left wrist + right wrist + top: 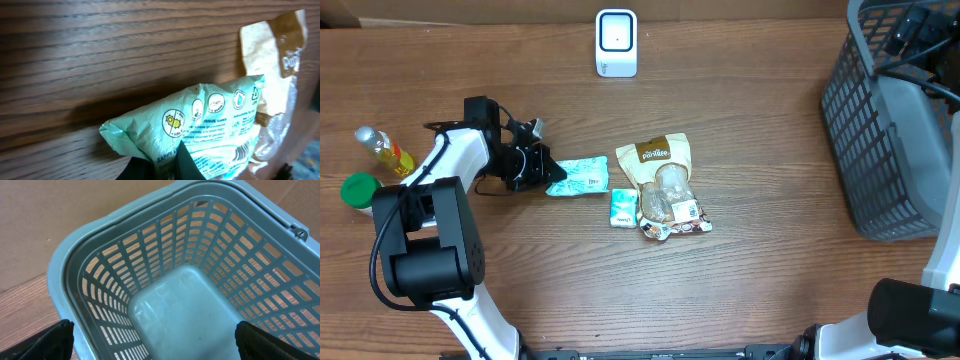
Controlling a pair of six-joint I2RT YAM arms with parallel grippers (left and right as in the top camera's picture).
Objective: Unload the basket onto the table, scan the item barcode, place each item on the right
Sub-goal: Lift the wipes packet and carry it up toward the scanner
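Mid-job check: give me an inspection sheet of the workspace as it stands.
Surface: wooden table, bare wood grain.
Job's things: scanner at the far edge; green wipes pack, barcode showing; small green packet; brown snack bag with a clear window.
Clutter: bottle and green lid at the left; grey basket at the right.
Grippers: left gripper shut on the green wipes pack's edge; right gripper open above the grey basket.
Cables: black cable along the left arm.
Surroundings: nothing seen.
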